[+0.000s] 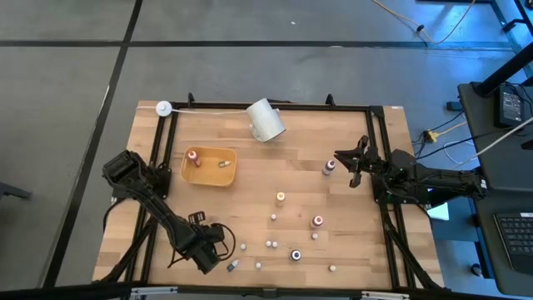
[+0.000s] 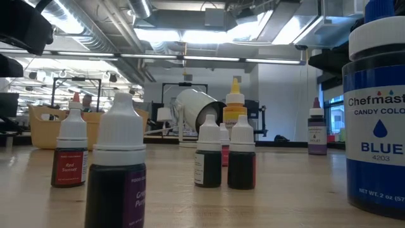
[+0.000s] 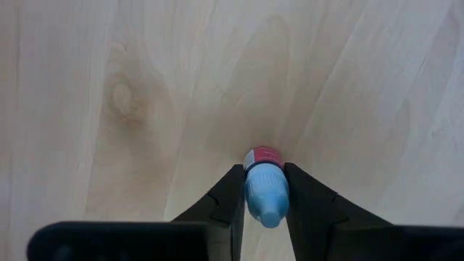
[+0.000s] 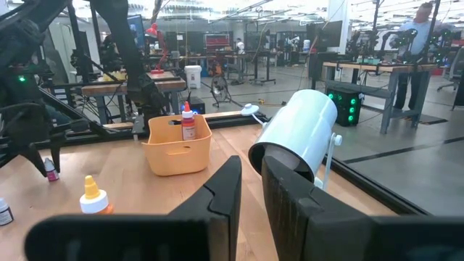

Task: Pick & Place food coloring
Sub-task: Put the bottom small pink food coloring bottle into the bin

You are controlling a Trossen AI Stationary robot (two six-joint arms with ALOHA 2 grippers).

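Pale wooden table point(image 1: 250, 208) (workshop behind): left tool point(image 3: 264, 210) pinches a blue-capped bottle point(image 3: 264, 194), right tool point(image 4: 250, 192) slightly open, empty.

Fifteen bottles point(image 1: 281, 197), one tray point(image 1: 208, 177), one lamp point(image 1: 266, 122)

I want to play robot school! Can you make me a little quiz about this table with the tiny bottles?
1. True or false: the yellow-orange tray has bottles in it.
2. What lies between the left gripper fingers? A) a bottle with a light blue cap B) the white lamp C) nothing
3. Fill in: the white lamp has a long white ____.

Key: 1 true. 2 A, the light-blue-capped bottle. 3 cord.
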